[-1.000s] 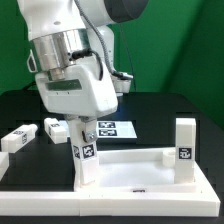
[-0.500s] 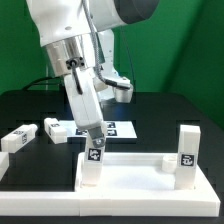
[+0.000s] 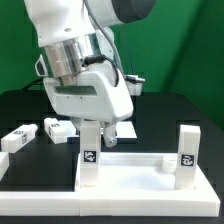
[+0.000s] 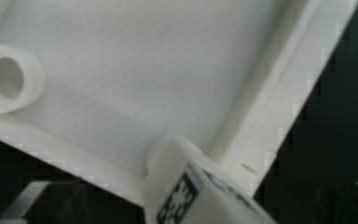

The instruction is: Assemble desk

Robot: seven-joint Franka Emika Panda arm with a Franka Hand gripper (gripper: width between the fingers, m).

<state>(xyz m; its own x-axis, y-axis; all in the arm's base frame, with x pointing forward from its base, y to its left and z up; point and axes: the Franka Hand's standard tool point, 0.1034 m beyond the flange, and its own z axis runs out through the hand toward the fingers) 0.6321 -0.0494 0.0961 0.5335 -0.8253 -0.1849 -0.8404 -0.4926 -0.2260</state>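
Observation:
The white desk top (image 3: 135, 176) lies at the table's front, rim up. A white leg (image 3: 90, 160) with a square tag stands upright in its corner at the exterior view's left. My gripper (image 3: 91, 132) comes down from above and is open at this leg's top. A second leg (image 3: 186, 152) stands upright in the corner at the exterior view's right. In the wrist view the desk top (image 4: 140, 90) fills the picture with a round socket (image 4: 5, 78), and the first leg (image 4: 202, 190) shows its tag between the jaws.
Two loose white legs (image 3: 18, 138) (image 3: 55, 128) lie on the black table at the exterior view's left. The marker board (image 3: 125, 129) lies flat behind the desk top. The arm's bulk hangs over the middle of the table.
My hand has turned about the upright leg between the frames, swinging from edge-on to broadside. The leg stays in its corner and its tag has shifted slightly.

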